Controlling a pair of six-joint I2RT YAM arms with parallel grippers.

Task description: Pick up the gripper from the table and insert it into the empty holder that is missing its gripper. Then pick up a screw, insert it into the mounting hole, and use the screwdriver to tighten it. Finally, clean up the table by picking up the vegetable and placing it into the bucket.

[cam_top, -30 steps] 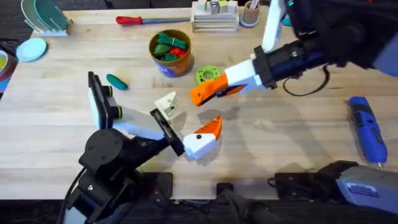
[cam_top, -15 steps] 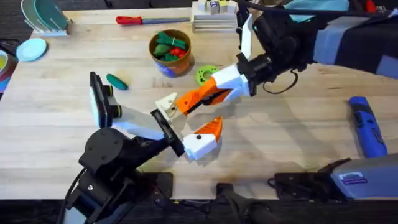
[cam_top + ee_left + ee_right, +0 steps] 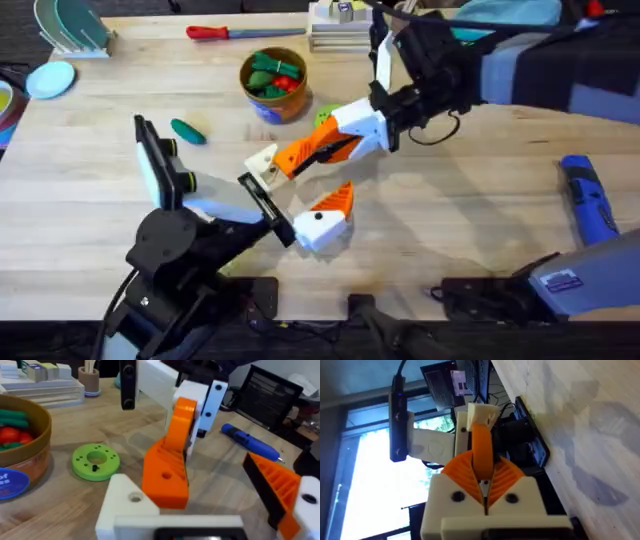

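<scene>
The right hand [image 3: 290, 160] reaches across the middle of the desk [image 3: 470, 230], its orange-padded fingers closed on the gripper [image 3: 481, 455], which stands pinched between the pads in the right wrist view, its far end at the white holder [image 3: 264, 165]; in the left wrist view the gripper [image 3: 167, 467] hangs just above and beside the holder [image 3: 131, 505], and whether they touch I cannot tell; the left hand [image 3: 300, 200] lies low on the desk, spread wide, with the holder as one finger and a white block with an orange tip [image 3: 325, 218] as the other; the vegetable [image 3: 187, 130] lies on the desk beside the left arm, well apart from the bucket [image 3: 275, 100], which holds red and green toy vegetables; the screwdriver [image 3: 588, 205] lies near the desk's right edge; a lime-green ring disc [image 3: 95, 461] sits near the bucket.
</scene>
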